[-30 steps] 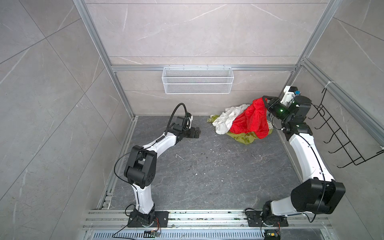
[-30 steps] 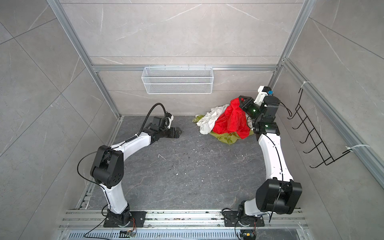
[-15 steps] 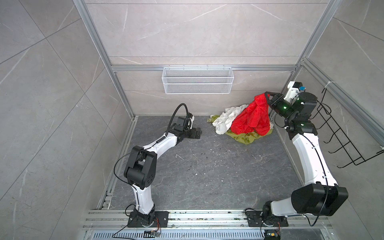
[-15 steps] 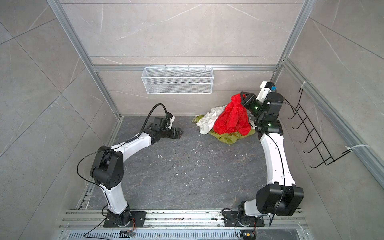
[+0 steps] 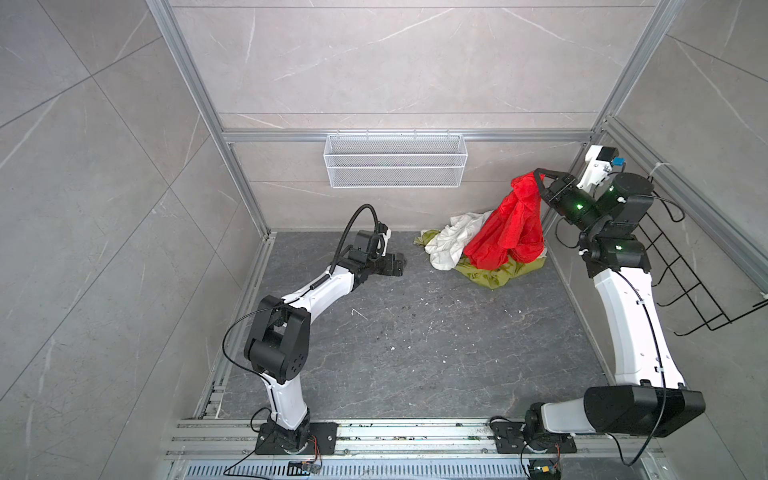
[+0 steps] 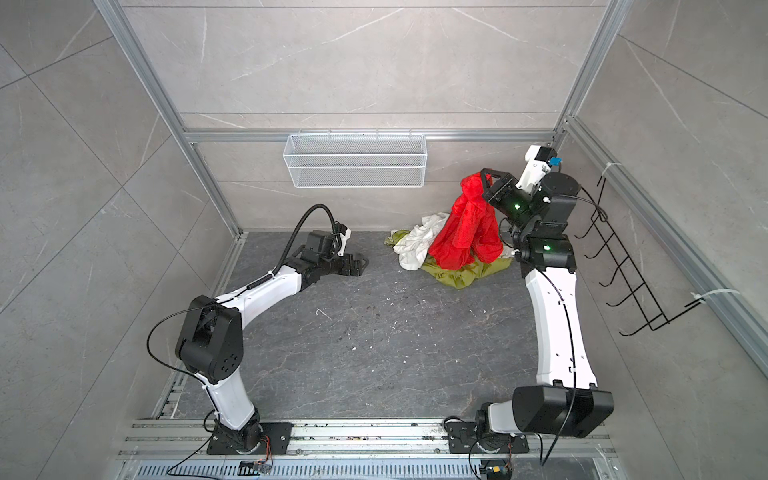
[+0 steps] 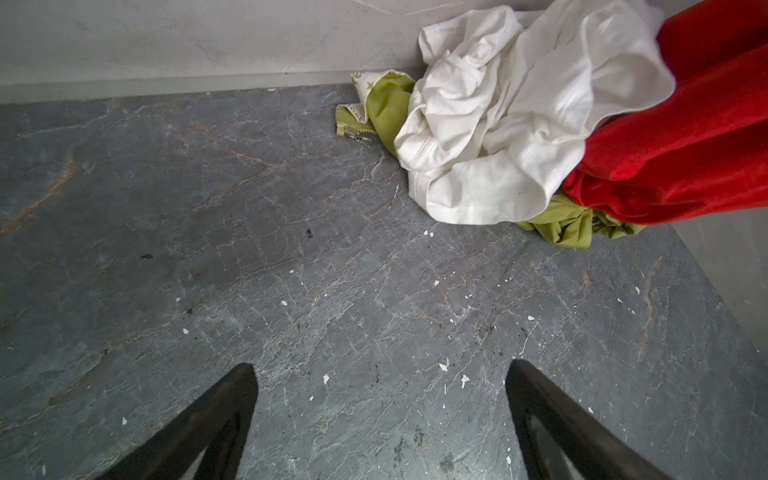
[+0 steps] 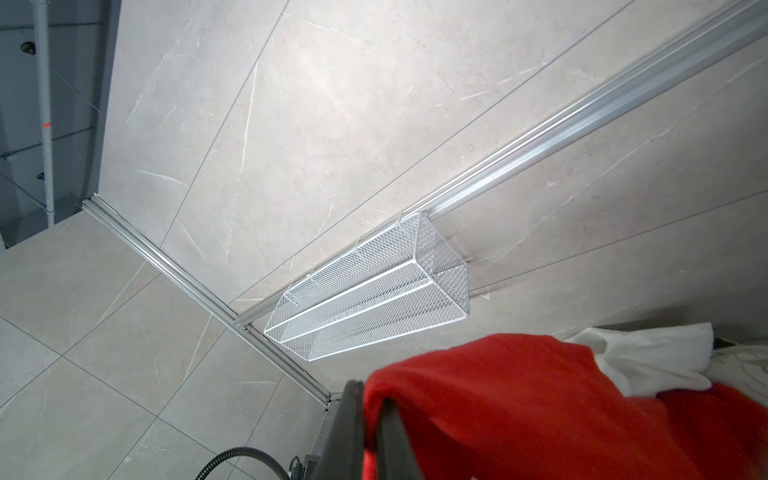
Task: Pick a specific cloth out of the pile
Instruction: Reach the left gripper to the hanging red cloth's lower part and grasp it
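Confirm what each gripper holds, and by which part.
Right gripper is shut on the red cloth, pinching a bunched fold at its top; the rest hangs down to the pile. Left gripper is open, holding nothing.

the cloth (image 5: 507, 232) hangs onto the right part of the pile (image 5: 451, 244).

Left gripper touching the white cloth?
Apart. The left wrist view shows the left gripper, jaws open, with a wide stretch of bare floor between it and the white cloth.
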Motion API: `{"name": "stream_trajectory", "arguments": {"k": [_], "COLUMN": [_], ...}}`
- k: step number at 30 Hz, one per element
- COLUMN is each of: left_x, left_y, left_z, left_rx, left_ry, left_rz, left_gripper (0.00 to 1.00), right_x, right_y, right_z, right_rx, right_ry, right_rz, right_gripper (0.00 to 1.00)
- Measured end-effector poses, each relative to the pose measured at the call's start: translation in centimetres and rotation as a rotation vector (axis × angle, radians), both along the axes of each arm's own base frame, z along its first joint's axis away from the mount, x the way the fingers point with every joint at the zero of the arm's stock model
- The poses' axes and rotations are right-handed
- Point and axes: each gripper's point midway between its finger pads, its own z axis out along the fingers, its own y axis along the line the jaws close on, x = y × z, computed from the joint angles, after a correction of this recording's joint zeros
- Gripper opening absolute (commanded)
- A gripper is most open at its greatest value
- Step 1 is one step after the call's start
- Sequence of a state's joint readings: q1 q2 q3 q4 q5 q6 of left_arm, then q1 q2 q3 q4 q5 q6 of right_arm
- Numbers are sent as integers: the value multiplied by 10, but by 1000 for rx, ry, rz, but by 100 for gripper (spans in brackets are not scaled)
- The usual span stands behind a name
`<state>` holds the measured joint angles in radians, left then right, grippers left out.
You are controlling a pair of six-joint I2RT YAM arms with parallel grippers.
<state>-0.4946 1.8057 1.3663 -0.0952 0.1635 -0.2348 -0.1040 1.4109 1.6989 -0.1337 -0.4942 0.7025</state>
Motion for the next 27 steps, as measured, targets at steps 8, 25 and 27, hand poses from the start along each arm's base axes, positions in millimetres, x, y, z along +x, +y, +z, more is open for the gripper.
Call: {"name": "stream_trajectory", "arguments": {"k": [8,25,27], "left_x": [-29,-109,-111], "left_y": [-11,-114,-118], "left_z": [3,53,59], "left_rx": [-4,-82,-101], "left_ry": [-52,-339,-362], "left_rz": [-94,-466,-481], "left_gripper": [97,97,97], "right_x": [-12,-48,-54], "right_y": [8,37,41], "right_z": [17,75,84], "right_rx": [-3,-10,-12], "right_ry": [-17,-106,-128], "right_rz": [16,88,96], "right_gripper": [0,0,0]}}
